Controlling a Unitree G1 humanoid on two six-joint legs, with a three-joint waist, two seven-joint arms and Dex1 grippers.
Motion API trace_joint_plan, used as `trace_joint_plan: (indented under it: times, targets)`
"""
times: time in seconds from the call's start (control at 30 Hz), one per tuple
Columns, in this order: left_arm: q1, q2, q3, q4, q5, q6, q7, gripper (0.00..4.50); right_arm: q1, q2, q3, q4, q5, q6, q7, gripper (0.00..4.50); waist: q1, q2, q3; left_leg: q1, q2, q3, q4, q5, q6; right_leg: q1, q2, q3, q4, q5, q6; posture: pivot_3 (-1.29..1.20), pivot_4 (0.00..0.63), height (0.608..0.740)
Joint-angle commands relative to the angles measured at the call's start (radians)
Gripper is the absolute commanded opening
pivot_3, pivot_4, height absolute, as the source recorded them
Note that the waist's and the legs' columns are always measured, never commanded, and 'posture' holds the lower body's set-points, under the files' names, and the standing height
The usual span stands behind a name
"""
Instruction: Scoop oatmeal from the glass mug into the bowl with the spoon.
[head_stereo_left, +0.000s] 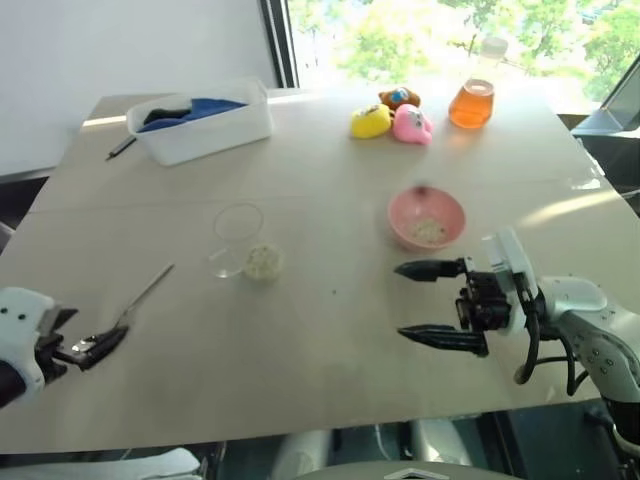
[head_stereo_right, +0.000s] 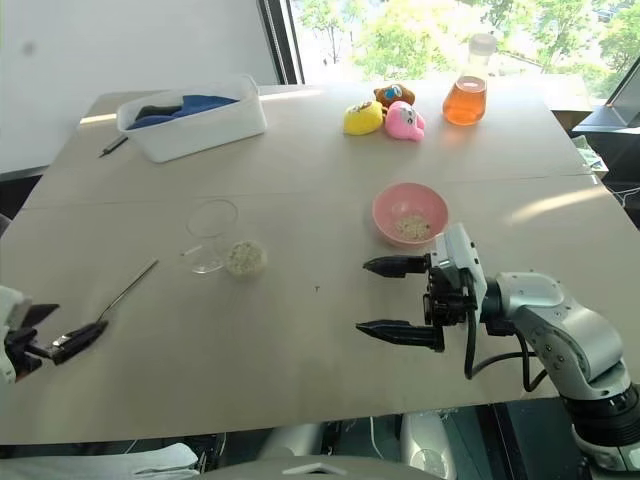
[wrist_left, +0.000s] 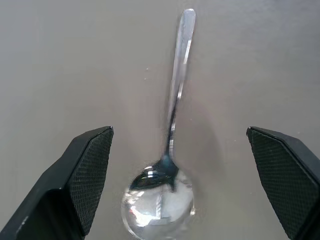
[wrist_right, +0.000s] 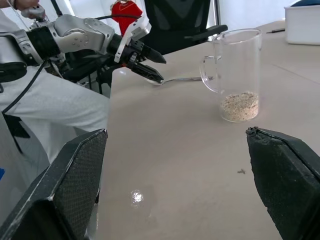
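We saw the spoon (head_stereo_left: 140, 300) flat on the surface (head_stereo_left: 330, 340) at near left, our left gripper (head_stereo_left: 95, 347) over its head, fingers apart, glass mug (head_stereo_left: 240, 240) with oatmeal (head_stereo_left: 263, 262) mid-surface, pink bowl (head_stereo_left: 427, 218) right, right gripper (head_stereo_left: 432, 305) nearer, fingers apart, empty.

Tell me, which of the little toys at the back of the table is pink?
The pink toy is the one nearest the flask of orange liquid. The yellow toy lies on its other side, and a smaller orange-brown toy lies behind them.
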Motion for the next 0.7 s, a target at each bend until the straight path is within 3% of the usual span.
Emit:
trace_joint_plan:
  times: [0.03, 0.27, 0.4, 0.57, 0.6, 0.63, 0.7]
  targets:
    - [-0.053, 0.015, -0.074, 0.118, 0.051, -0.072, -0.050, 4.47, -0.014, 0.011, -0.017, -0.057, 0.043, 0.020, -0.044, 4.50, -0.002, -0.001, -0.001, 0.000, 0.000, 0.000, -0.001, 0.000, 0.000, 0.000, -0.001, 0.000, 0.000, 0.000, 0.000, 0.00, 0.150, 0.740]
    - [-0.135, 0.053, -0.149, 0.352, 0.096, -0.143, -0.151, 4.47, -0.009, 0.011, -0.029, -0.056, 0.054, 0.019, -0.070, 4.50, -0.004, -0.001, -0.001, -0.002, 0.000, 0.001, -0.004, 0.001, -0.002, -0.005, -0.003, 0.001, 0.001, 0.000, 0.000, 0.00, 0.150, 0.740]
    - [-0.128, 0.062, -0.174, 0.427, 0.098, -0.163, -0.210, 3.45, 0.016, -0.004, -0.026, -0.071, 0.044, 0.005, -0.052, 4.50, -0.015, 0.003, -0.002, -0.001, 0.000, 0.002, -0.004, 0.001, -0.002, -0.005, -0.003, 0.003, 0.002, 0.000, 0.000, 0.00, 0.150, 0.740]
    - [-0.090, 0.040, -0.175, 0.419, 0.093, -0.161, -0.228, 1.00, 0.009, -0.007, -0.028, -0.058, 0.041, -0.005, -0.054, 4.50, -0.034, 0.010, -0.005, 0.003, 0.002, 0.004, -0.006, 0.000, 0.000, -0.005, -0.002, 0.006, 0.006, 0.000, 0.000, 0.00, 0.150, 0.740]
    - [-0.079, 0.034, -0.174, 0.410, 0.093, -0.162, -0.227, 1.00, 0.009, -0.008, -0.028, -0.056, 0.039, -0.007, -0.053, 4.50, -0.035, 0.011, -0.006, 0.003, 0.002, 0.004, -0.006, 0.000, 0.000, -0.005, -0.001, 0.006, 0.006, 0.000, 0.000, 0.00, 0.150, 0.740]
    - [-0.067, 0.029, -0.173, 0.400, 0.093, -0.163, -0.225, 0.48, 0.009, -0.009, -0.028, -0.054, 0.038, -0.008, -0.050, 4.50, -0.039, 0.013, -0.007, 0.003, 0.003, 0.004, -0.006, 0.000, 0.000, -0.005, -0.001, 0.006, 0.006, 0.000, 0.000, 0.00, 0.150, 0.740]
    - [-0.038, 0.000, -0.154, 0.372, 0.089, -0.183, -0.204, 0.06, 0.006, -0.010, -0.025, -0.045, 0.033, -0.012, -0.046, 4.50, -0.044, 0.015, -0.008, 0.003, 0.003, 0.004, -0.006, 0.000, 0.000, -0.006, 0.000, 0.007, 0.007, 0.000, 0.000, 0.00, 0.150, 0.740]
